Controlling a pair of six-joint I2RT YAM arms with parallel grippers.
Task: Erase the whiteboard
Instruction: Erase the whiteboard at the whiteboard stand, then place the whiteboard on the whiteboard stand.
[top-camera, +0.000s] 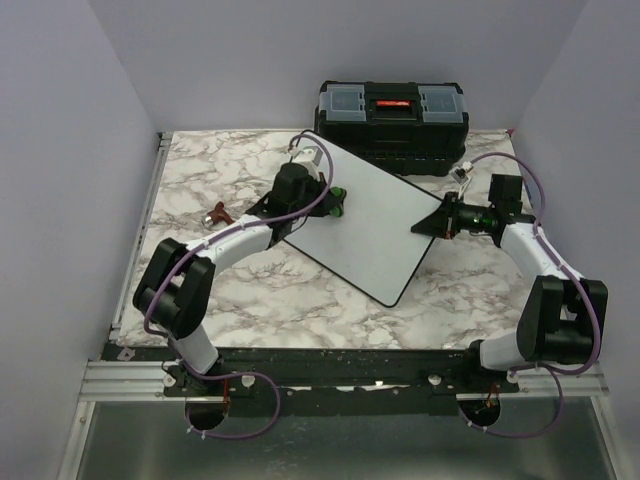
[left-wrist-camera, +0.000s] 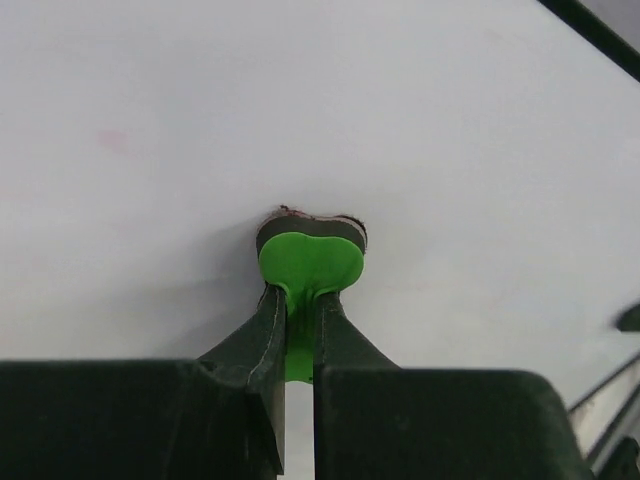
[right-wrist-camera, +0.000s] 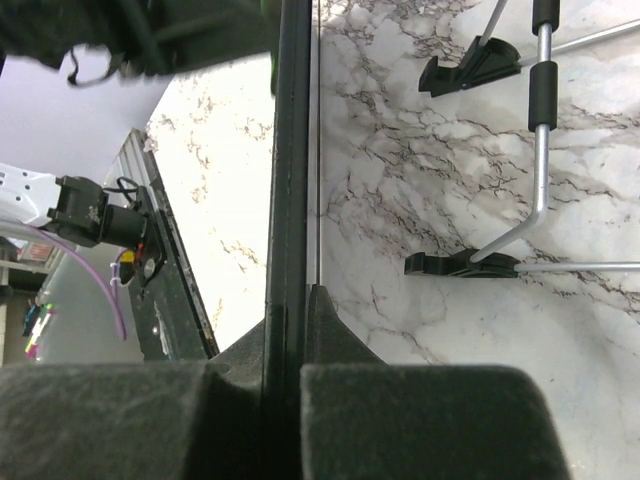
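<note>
The whiteboard (top-camera: 375, 215) lies tilted on the marble table, white with a thin black frame; I see no red lines on it, only a faint pink smudge (left-wrist-camera: 112, 139). My left gripper (top-camera: 335, 200) is shut on a green eraser (left-wrist-camera: 310, 262), whose dark pad presses on the board surface (left-wrist-camera: 400, 120). My right gripper (top-camera: 425, 226) is shut on the board's right edge; in the right wrist view the black frame (right-wrist-camera: 290, 150) runs between the fingers (right-wrist-camera: 335, 330). The board's wire stand and black feet (right-wrist-camera: 470, 265) show underneath.
A black toolbox with a red latch (top-camera: 392, 112) stands at the back, just behind the board. A small brown and red object (top-camera: 218, 213) lies on the table left of the left arm. A small white item with a cable (top-camera: 463, 172) sits near the right arm.
</note>
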